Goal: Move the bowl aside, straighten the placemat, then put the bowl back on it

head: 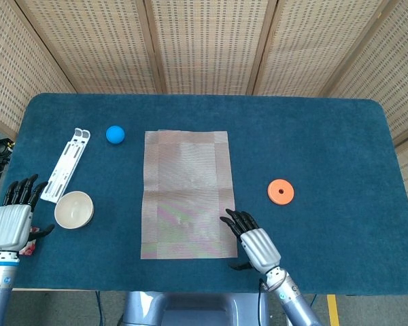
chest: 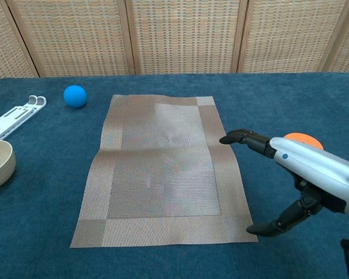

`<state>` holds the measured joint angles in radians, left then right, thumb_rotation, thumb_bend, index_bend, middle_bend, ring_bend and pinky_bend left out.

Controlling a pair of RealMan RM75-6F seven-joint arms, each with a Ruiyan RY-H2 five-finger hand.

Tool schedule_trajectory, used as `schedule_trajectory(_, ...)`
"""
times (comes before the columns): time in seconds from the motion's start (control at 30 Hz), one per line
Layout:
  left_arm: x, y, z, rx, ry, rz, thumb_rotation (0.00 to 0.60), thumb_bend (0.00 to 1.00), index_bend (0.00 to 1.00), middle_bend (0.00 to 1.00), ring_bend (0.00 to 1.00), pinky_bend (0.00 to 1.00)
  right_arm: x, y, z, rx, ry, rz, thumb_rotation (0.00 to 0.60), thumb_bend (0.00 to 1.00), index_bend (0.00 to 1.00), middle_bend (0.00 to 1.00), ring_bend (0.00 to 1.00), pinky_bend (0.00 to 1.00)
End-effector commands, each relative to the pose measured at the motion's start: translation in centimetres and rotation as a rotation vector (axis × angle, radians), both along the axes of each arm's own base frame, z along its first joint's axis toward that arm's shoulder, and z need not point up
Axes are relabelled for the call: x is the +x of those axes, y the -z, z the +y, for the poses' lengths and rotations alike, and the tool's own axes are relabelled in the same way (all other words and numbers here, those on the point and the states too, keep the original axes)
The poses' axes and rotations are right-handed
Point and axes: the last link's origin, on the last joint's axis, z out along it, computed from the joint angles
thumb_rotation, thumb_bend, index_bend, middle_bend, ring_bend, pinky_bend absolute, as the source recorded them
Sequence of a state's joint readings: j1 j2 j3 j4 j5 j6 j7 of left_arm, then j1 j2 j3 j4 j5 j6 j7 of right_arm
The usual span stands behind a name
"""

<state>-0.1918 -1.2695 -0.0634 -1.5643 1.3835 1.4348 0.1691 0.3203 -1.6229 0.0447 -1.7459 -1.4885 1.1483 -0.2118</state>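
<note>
You will find no legible text, label, brand, number or sign in either view.
</note>
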Motion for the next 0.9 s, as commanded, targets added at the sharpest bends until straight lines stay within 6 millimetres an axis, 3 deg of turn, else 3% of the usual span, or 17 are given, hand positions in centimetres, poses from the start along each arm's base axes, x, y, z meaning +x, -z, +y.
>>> schedule_trajectory(0.03,0.0,0.1,0.0,0.000,0.002,0.001,0.600,0.11,0.11,0.00,0.00,0.00,-0.2,0.4,0.0,0.005,0.013,0.002,0.600,0.08,0.09,0.00,0.00,0.00)
schedule_trajectory(0.4,0.0,0.3,-0.1,-0.010,0.000,0.000,0.600,0.11,0.11,0.00,0.00,0.00,-0.8,2.0,0.0,-0.077,0.011,0.068,0.600,0.09,0.00,0.00,0.00,0.00)
schedule_trajectory(0.9,-0.1,0.4,0.0,-0.017,-0.005,0.001,0.600,0.11,0.11,0.00,0.00,0.00,-1.9,4.1,0.5,-0.037,0.052,0.074,0.600,0.08,0.00,0.00,0.00,0.00)
